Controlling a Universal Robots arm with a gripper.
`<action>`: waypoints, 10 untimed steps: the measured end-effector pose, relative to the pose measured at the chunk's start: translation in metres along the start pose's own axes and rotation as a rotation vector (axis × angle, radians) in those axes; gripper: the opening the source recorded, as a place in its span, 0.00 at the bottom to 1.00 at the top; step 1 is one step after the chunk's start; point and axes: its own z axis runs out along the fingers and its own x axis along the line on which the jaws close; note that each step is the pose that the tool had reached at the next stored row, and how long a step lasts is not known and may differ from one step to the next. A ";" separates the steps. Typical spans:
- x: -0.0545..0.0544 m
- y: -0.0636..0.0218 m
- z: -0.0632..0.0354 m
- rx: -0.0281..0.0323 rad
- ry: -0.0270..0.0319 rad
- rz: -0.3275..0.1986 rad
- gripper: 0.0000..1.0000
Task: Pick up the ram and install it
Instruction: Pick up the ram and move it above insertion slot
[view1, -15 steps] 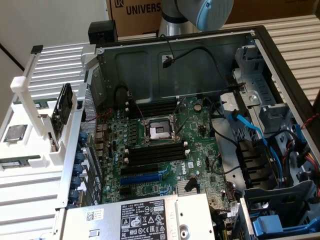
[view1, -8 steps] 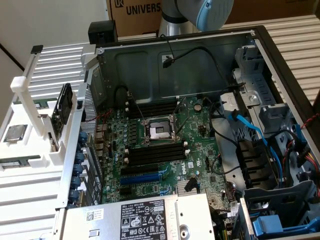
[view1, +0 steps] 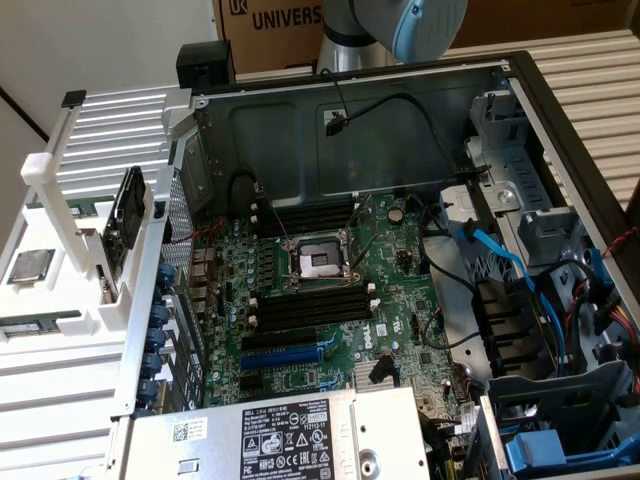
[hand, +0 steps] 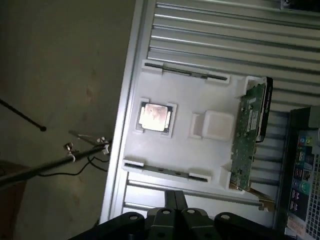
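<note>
Nothing is done yet. The long thin dark ram stick (hand: 165, 170) lies in the white plastic tray (hand: 200, 152), not yet picked up. The black gripper (hand: 175, 197) hangs near it, jaws pressed together, holding nothing. The black memory slots (view1: 305, 310) are bare. The ram's chips are too small to see.
</note>
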 end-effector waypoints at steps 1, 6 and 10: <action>0.000 0.0000 0.0000 -0.0014 0.0010 -0.037 0.11; 0.000 0.0000 0.0004 -0.0049 0.0032 -0.128 0.11; 0.000 0.0000 0.0007 -0.0075 0.0051 -0.200 0.11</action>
